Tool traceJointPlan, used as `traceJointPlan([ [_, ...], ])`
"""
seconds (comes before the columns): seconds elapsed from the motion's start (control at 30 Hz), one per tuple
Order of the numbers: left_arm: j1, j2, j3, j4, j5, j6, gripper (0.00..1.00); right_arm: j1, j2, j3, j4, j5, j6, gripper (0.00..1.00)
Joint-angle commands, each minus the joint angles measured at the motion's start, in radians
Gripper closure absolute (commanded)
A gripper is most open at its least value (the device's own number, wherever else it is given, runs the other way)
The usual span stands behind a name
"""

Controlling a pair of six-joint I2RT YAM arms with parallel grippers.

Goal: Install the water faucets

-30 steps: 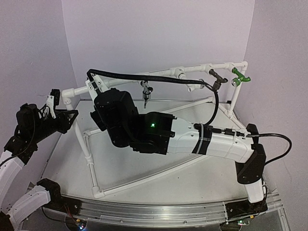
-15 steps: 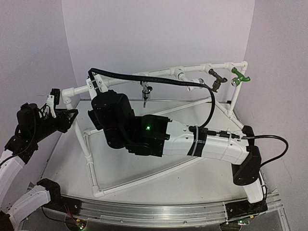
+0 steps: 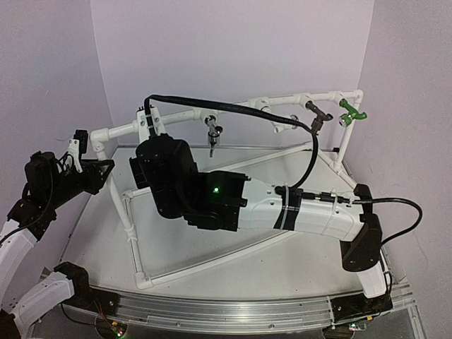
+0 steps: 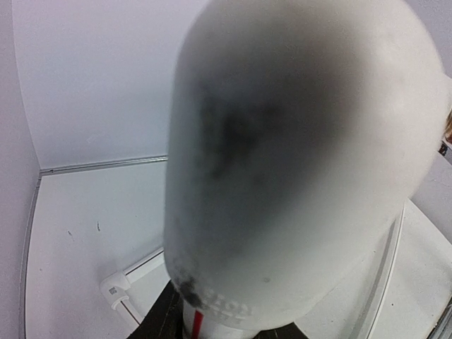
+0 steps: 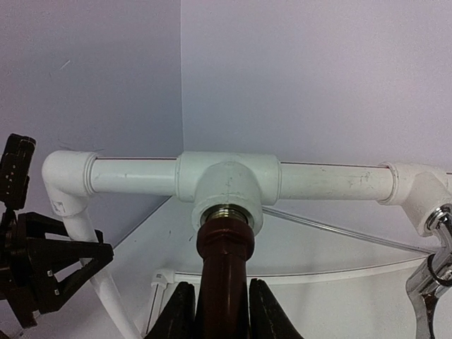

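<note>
My right gripper is shut on the dark brown faucet. The faucet's threaded end sits in the mouth of a white tee on the top rail of the PVC frame. In the top view the right gripper is at the rail's left part, mostly hidden by its own wrist. My left gripper holds the frame's left corner pipe, which fills the left wrist view. A chrome faucet, a dark bronze faucet and a green faucet hang from the rail.
The PVC frame stands on the white table, with purple walls close behind and at both sides. The right arm's black cable arcs over the rail. The chrome faucet hangs just right of the tee.
The right arm's wrist has shifted a little and turned at the tee. Its cable has swung up and to the right. The left arm has not moved.
</note>
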Motion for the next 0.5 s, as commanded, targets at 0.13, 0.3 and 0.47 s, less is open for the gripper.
traceJointPlan([
  [0.13,-0.03,0.003,-0.01,-0.009,0.221,-0.09,0.97,-0.065,-0.04,-0.035,0.165,-0.209,0.175,1.0],
  [0.3,-0.032,0.003,-0.01,-0.01,0.222,-0.09,0.97,-0.096,-0.099,-0.147,0.245,-0.299,0.309,1.0],
  [0.47,-0.034,0.003,-0.012,-0.01,0.222,-0.089,0.97,-0.113,-0.126,-0.192,0.302,-0.353,0.371,1.0],
])
